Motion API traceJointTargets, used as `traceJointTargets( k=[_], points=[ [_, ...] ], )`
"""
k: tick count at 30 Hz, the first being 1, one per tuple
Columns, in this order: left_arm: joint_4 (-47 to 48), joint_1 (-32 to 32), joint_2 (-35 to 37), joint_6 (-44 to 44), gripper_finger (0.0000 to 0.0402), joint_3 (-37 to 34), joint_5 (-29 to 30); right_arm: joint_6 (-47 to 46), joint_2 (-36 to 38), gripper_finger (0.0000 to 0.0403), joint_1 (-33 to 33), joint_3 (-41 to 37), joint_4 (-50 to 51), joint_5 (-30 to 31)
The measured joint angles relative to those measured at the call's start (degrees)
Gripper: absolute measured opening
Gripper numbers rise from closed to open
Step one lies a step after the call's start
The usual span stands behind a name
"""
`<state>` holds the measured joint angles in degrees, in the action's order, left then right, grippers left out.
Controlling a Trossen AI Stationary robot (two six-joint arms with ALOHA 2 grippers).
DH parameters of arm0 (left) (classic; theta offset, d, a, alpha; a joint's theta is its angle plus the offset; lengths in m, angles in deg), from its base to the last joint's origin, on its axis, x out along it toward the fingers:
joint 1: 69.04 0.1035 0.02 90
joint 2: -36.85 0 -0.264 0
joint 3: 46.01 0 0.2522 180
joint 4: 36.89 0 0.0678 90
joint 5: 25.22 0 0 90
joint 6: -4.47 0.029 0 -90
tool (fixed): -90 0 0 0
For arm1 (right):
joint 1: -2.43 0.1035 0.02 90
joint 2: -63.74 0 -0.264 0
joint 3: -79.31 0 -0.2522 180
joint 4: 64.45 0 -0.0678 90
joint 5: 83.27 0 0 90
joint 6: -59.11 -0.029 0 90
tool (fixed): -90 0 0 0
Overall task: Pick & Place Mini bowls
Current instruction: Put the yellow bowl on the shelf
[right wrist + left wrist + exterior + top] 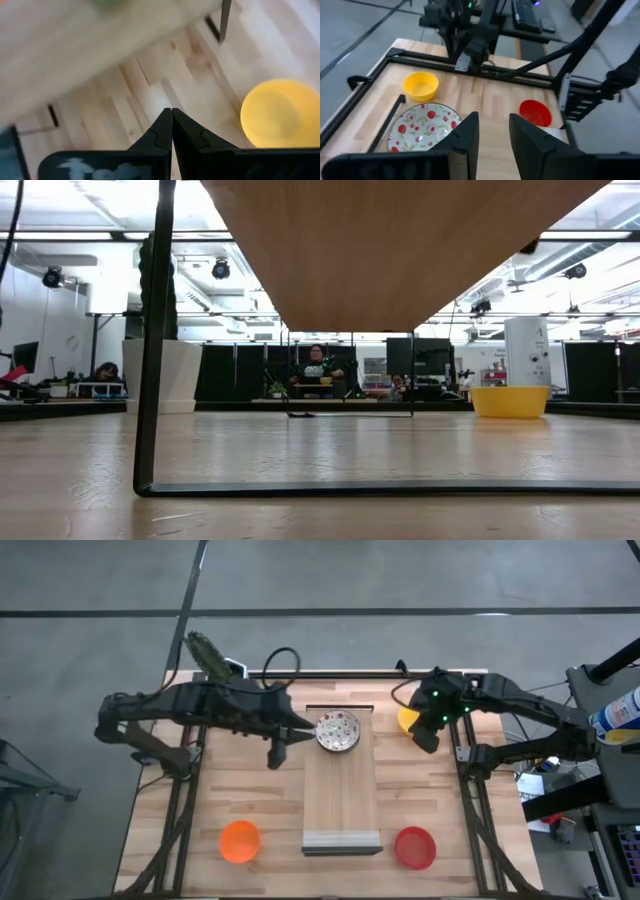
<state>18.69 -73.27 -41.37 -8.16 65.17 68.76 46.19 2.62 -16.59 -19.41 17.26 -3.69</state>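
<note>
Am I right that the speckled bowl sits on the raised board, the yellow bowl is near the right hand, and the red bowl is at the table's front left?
Not quite: the red bowl is at the front right; the orange bowl is at the front left, as the high view shows. The speckled bowl does sit on the raised board, and the yellow bowl is beside the right hand.

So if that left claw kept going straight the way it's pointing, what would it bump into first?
Probably the bare wooden tabletop: the open left gripper aims between the speckled white bowl and the small red bowl, though depth is unclear.
</note>
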Motion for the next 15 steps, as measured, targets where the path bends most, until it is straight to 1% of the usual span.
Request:
traceJointTargets(
  k=[2,4,10,12,15],
  points=[
    [-3.1,0.0,2.6,-0.7,0.01,-3.8,-0.5,1.2,0.0,0.0008,0.0,-2.7,0.1,0.0],
    [-6.8,0.0,5.5,-2.0,0.01,-7.9,-0.8,0.3,0.0,0.0008,0.0,-5.2,-0.4,-0.1],
    [-20.8,0.0,14.0,-8.1,0.01,-22.1,-1.9,0.5,-0.3,0.0014,0.0,-11.8,-5.3,0.0],
    [-25.7,0.0,16.7,-10.2,0.01,-26.8,-2.4,1.1,-0.8,0.0027,0.0,-13.7,-5.7,0.3],
    [-32.5,0.0,20.3,-13.3,0.01,-32.6,-3.0,2.4,-1.4,0.0063,0.0,-16.1,-5.9,1.4]
  ],
)
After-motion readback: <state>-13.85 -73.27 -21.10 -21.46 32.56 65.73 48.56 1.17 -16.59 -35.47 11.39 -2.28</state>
